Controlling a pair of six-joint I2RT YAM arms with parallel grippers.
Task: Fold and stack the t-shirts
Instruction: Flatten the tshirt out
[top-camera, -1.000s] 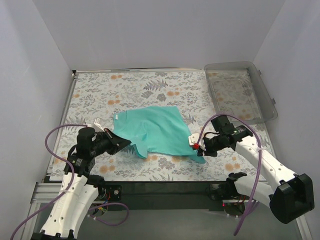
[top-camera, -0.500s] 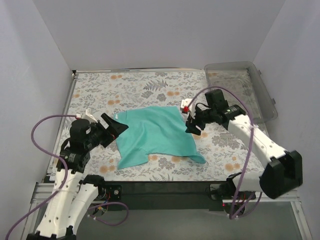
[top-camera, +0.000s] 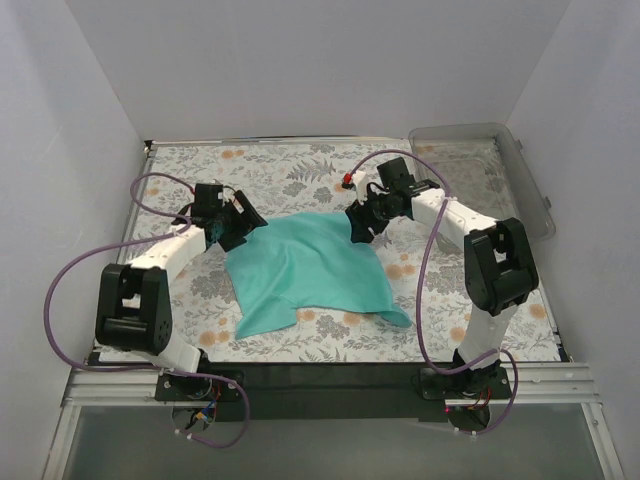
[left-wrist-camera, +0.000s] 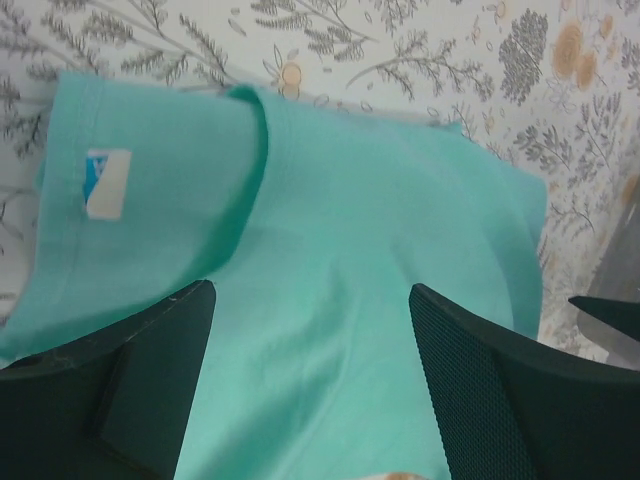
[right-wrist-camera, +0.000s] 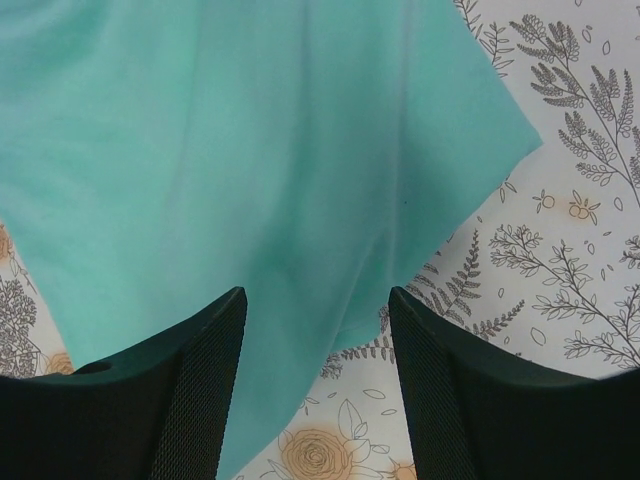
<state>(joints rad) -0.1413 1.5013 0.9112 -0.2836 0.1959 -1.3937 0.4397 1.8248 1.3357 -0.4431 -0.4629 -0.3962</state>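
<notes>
Both hands sit at the far corners of the t-shirt, and each stands open with nothing between its fingers. Seen from above, the left hand is at the shirt's far-left corner and the right hand at its far-right corner. In the left wrist view the left hand has its two dark fingers spread wide over the teal cloth, with the collar band curving just beyond them and a small white label lying face up on the fabric to one side. In the right wrist view the right hand is parted less widely, its fingers straddling a straight edge of the shirt where cloth gives way to the printed cover. Whether any fingertip touches the fabric cannot be told. The shirt lies spread out, mostly flat with soft wrinkles, about the middle of the surface; it runs from the two hands toward the near edge, where one point reaches near-left and a narrower tail trails near-right. The surface carries a grey leaf and orange flower print. A clear plastic bin stands in the far-right corner, well apart from the shirt. Purple cables loop from both arms, and plain white walls close in the far, left and right edges.
</notes>
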